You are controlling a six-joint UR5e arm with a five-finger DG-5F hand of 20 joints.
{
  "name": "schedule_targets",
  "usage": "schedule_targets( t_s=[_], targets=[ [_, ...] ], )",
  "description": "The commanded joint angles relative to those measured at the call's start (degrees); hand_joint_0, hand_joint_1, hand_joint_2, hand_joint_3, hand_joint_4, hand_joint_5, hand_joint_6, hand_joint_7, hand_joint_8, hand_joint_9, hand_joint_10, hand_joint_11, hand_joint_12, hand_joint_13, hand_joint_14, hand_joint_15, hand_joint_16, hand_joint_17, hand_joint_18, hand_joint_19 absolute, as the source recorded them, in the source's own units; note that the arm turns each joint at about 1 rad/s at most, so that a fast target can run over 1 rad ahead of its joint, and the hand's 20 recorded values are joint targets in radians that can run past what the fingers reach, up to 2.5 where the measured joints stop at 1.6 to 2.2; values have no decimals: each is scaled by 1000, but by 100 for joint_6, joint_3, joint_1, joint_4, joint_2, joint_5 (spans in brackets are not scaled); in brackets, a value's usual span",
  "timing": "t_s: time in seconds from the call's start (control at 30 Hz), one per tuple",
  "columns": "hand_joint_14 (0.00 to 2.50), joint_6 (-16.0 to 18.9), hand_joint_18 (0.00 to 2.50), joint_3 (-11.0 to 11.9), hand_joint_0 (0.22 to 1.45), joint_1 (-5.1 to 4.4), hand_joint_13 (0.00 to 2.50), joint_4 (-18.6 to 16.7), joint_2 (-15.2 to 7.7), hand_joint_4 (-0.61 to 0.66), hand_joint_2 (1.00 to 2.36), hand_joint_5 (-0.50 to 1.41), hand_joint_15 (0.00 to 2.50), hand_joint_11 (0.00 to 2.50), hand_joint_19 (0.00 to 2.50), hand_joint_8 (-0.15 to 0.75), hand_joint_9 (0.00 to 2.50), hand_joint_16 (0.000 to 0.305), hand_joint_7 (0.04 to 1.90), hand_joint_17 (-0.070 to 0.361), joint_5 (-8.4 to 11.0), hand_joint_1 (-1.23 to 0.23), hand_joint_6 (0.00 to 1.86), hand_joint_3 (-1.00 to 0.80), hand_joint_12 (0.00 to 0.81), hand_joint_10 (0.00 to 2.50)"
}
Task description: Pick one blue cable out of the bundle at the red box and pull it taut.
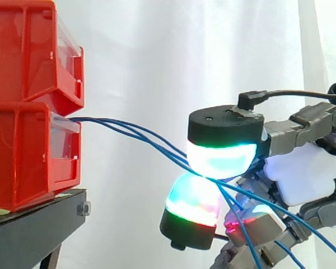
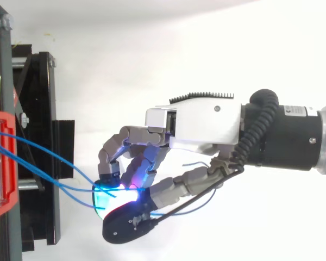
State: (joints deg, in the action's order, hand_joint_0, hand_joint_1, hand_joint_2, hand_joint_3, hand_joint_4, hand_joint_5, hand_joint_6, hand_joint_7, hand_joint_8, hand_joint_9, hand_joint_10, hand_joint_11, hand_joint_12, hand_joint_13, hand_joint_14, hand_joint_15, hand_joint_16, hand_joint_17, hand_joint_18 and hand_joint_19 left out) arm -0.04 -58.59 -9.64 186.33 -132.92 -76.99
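Hand (image 2: 206,122) level, fingers curled, pads (image 1: 221,157) pinching blue cable (image 1: 101,120) from red box (image 1: 22,157)

Thin blue cables (image 1: 95,120) from lower red box (image 1: 22,157)

Upper red bin (image 1: 22,50) and lower red bin (image 1: 28,151): in the side view both are cut off by the left edge, and the upper one also by the top edge.

Blue cables (image 1: 134,134): the near ends pass out of sight inside the lower bin's mouth. The far ends leave the frame at the bottom and right.

Two fingertips (image 1: 221,154) of the hand (image 1: 302,174) close on the cables, and the pads cover the contact. Possibly a single strand is pinched; the number cannot be told.

Top view: the bins are cropped at the left edge and the arm (image 2: 299,133) at the right.
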Motion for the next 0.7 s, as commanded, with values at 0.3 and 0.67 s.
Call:
schedule_targets(
  t_s=[0.3, 0.67],
  targets=[
    [13, 22, 463, 32, 616, 67, 759, 70, -6, 8, 1000, -201, 384, 1145, 15, 281, 1123, 51, 874, 116, -9, -913, 933, -500, 350, 13],
    [13, 66, 446, 32, 512, 76, 753, 61, -6, 56, 1000, -192, 399, 1109, 70, 320, 1138, 56, 864, 127, -9, -620, 919, -500, 387, 9]
  ],
)
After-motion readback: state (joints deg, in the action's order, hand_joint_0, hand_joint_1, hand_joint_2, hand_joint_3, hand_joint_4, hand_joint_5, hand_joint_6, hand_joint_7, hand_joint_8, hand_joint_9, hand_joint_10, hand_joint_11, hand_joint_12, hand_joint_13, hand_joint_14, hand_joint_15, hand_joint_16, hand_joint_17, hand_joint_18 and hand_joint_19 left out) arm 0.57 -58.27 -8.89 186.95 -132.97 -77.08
